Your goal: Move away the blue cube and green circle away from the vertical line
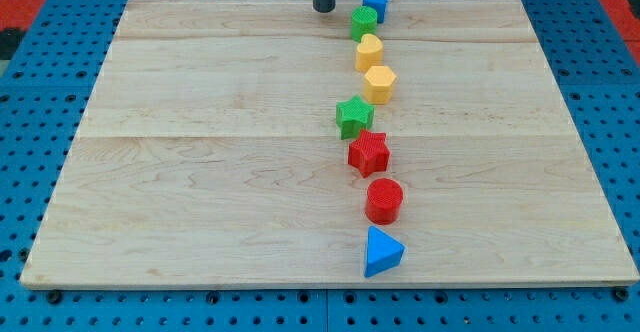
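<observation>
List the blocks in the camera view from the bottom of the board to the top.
blue triangle → red cylinder → red star → green star → yellow hexagon → yellow block → green circle → blue cube

One camera looks down obliquely at the whole wooden board (pixel 200 172) from its near edge.

Board: pale wooden board (pixel 200 172), lying on a blue pegboard surface (pixel 40 92).
Upper column: yellow heart-like block (pixel 369 51), yellow hexagon (pixel 380 84) just below it.
Middle: green star (pixel 354 116), red star (pixel 368 153) touching it.
Lower column: red cylinder (pixel 384 200), blue triangle (pixel 382 252) near the board's bottom edge.
</observation>
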Controlling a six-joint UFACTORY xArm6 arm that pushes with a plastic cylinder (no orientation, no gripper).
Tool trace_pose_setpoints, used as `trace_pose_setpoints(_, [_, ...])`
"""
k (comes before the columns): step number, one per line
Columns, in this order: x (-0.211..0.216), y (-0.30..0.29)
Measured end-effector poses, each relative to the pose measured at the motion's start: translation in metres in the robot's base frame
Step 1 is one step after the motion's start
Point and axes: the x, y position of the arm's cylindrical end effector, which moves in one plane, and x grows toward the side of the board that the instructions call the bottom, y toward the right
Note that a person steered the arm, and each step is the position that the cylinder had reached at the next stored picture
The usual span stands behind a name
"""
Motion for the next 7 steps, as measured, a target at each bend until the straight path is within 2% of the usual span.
trace_pose_setpoints(1, [-0.011,0.044])
trace_pose_setpoints(2, [-0.01,0.056])
trace_pose_setpoints(3, [0.022,0.123])
trace_pose_setpoints(5, [0.028,0.016])
trace_pose_setpoints(6, [0.026,-0.005])
trace_pose_setpoints(7, [0.012,-0.06])
